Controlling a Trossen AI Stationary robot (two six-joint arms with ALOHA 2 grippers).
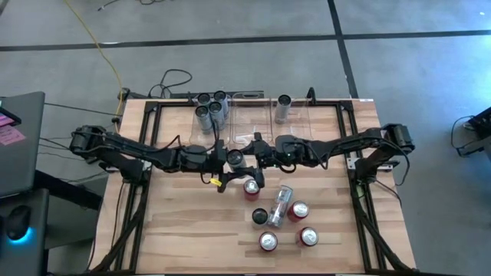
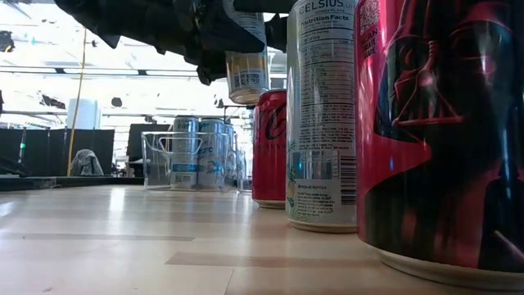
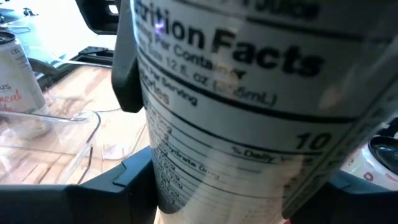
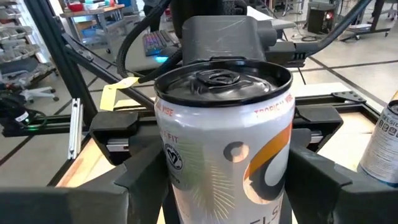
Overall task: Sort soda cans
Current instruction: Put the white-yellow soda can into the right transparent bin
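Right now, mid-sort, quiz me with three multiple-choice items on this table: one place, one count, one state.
1. Which clear rectangular plastic bin holds the lone silver-grey cylindrical drink can?
A. left bin
B. middle bin
C. right bin

2. How many red cylindrical drink cans stand on the wooden table?
A. two
B. four
C. six

3. The left end effector is:
A. open, holding nothing
B. shut on a lifted silver-grey can
C. shut on a red can

Answers:
1 C: the high view shows it alone in the right bin.
2 B: four red tops show near the table's middle.
3 B: its fingers clamp the can clear of the table, with the right end effector at the same can.
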